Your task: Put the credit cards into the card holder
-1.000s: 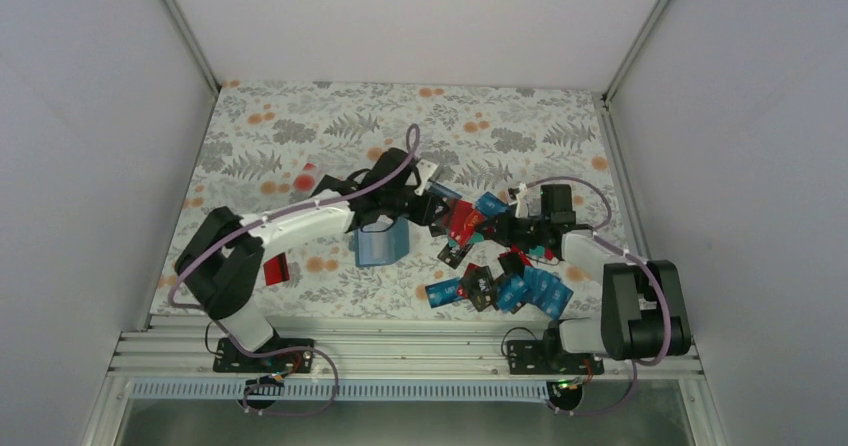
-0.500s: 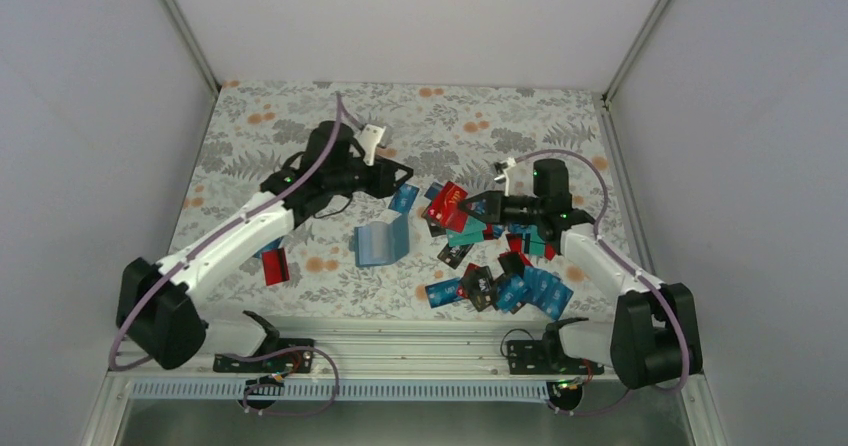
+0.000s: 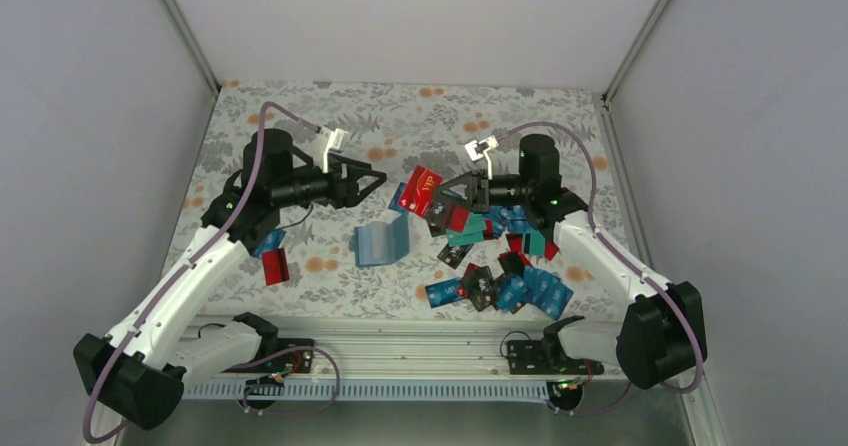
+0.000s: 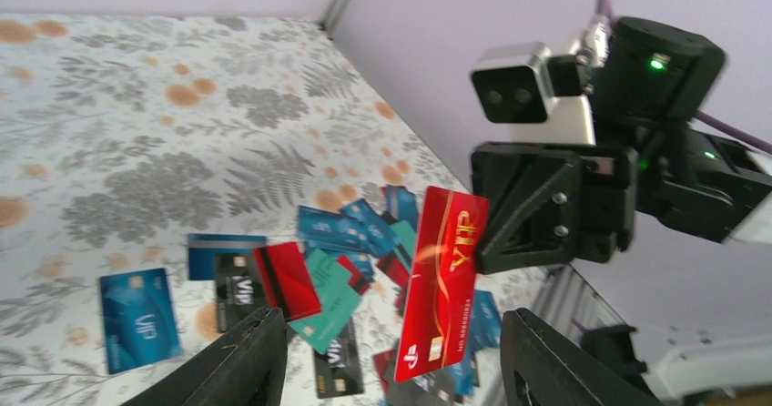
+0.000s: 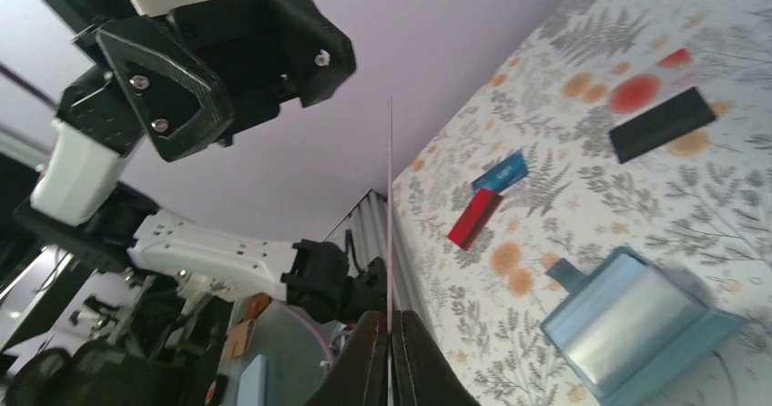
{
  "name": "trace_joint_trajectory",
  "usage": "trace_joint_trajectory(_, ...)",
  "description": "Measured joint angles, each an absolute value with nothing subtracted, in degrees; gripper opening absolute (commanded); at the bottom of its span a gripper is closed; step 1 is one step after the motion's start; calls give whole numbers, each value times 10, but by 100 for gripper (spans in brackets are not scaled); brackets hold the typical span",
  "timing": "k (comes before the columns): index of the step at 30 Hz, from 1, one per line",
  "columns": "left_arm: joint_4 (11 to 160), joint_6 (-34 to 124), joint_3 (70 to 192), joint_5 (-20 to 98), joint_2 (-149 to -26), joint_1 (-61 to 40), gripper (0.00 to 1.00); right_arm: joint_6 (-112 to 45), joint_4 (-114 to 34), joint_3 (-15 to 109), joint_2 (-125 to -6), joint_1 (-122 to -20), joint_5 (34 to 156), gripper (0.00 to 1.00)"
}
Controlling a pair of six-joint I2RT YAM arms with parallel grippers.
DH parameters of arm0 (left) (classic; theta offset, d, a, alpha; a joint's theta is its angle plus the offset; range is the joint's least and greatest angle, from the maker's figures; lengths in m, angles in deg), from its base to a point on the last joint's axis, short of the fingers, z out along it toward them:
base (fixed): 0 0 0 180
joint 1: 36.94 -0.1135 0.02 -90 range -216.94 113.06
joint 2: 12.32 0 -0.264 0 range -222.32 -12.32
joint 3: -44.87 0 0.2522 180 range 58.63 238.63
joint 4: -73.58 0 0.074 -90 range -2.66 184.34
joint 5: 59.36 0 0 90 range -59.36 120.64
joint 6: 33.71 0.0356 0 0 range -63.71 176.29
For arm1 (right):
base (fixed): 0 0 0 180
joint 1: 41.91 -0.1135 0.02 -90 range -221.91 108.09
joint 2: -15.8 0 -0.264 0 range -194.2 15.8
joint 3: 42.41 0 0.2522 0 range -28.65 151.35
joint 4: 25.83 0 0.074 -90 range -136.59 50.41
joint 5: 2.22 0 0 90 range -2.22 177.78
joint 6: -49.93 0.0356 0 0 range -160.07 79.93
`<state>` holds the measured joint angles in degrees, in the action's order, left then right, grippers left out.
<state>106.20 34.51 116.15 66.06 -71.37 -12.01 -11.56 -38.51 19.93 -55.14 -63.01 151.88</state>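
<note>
Fingers of the right gripper (image 3: 447, 190) are clamped on one edge of a red card (image 3: 421, 190), which is held in the air. The left gripper (image 3: 372, 181) is spread wide and empty, just beside that card. The card holder (image 3: 381, 242) is laid open on the table (image 3: 300, 116) below, with most of the other credit cards (image 3: 512, 291) scattered to its right.

The left arm (image 3: 190, 281) and the right arm (image 3: 600, 256) are white tubes with fat black joints (image 3: 655, 326). A purple cable (image 3: 256, 141) loops along each one. The left tool (image 3: 372, 186) and the right tool (image 3: 448, 188) are black, with three-cornered fingers (image 4: 537, 210) and small silver screws (image 4: 553, 197). A white camera box (image 4: 514, 83) sits by each tool. Little green lights (image 4: 655, 63) glow.
</note>
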Motion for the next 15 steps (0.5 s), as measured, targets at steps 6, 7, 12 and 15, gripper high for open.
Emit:
trace_joint_trajectory(6, 1039, 347, 1131, 749, -703, -119, 61, -122, -377, 215, -558, -657, 1554, 4)
trace_joint_trajectory(7, 1032, 348, 1122, 764, -703, -116, 61, -123, -377, 220, -559, -662, 1557, 4)
trace_joint_trajectory(12, 1020, 356, 1103, 801, -706, -90, 48, -127, -376, 244, -562, -682, 1576, 4)
trace_joint_trajectory(15, 1008, 363, 1104, 808, -710, -76, 34, -133, -377, 254, -565, -690, 1583, 4)
